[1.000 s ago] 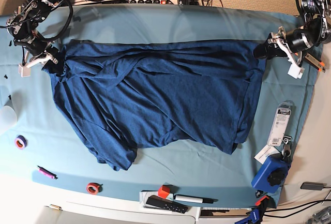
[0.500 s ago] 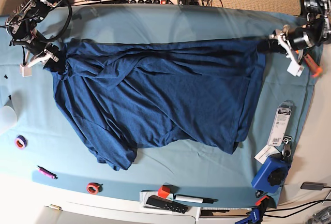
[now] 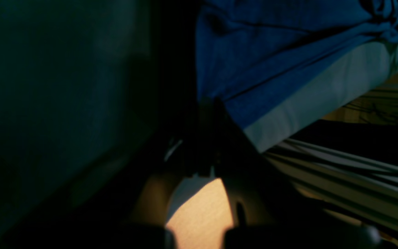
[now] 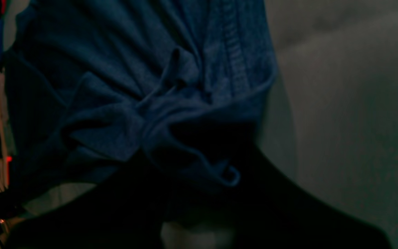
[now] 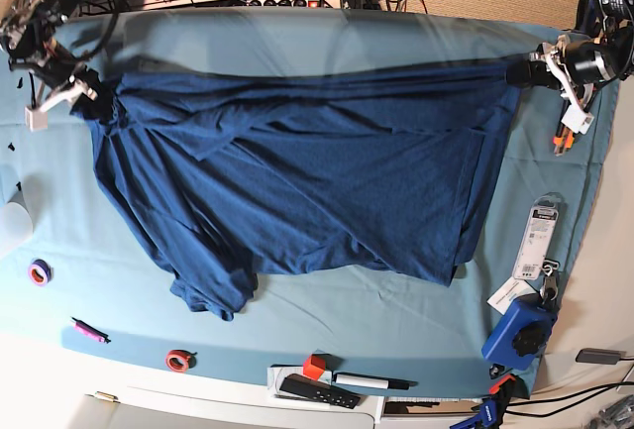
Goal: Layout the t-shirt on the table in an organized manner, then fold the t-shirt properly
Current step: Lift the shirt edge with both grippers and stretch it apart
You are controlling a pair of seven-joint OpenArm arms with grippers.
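Currently my left gripper [image 5: 530,70] is clamped tight on one far corner of the t-shirt [image 5: 297,181], out near the table [image 5: 327,35] edge on the base view's right. My left wrist view confirms it: the dark jaws meet on the fabric edge, with teal cloth showing just beside it.

My right gripper [image 5: 91,92] is pinched on the opposite far corner, at the base view's left. My right wrist view shows bunched navy fabric gathered between the jaws, a stitched hem running above the bunch.

Between my two grips the garment's far edge runs taut and nearly straight across the table. The body lies spread toward the near side, creased with diagonal folds at the upper left. One sleeve [image 5: 213,295] sits crumpled at the lower left.

Apart from the shirt, near the front edge: a purple tape roll [image 5: 39,271], a red tape roll [image 5: 178,360], a black remote [image 5: 317,390], a marker [image 5: 371,381]. A blue clamp [image 5: 518,335] stands at the lower right corner.
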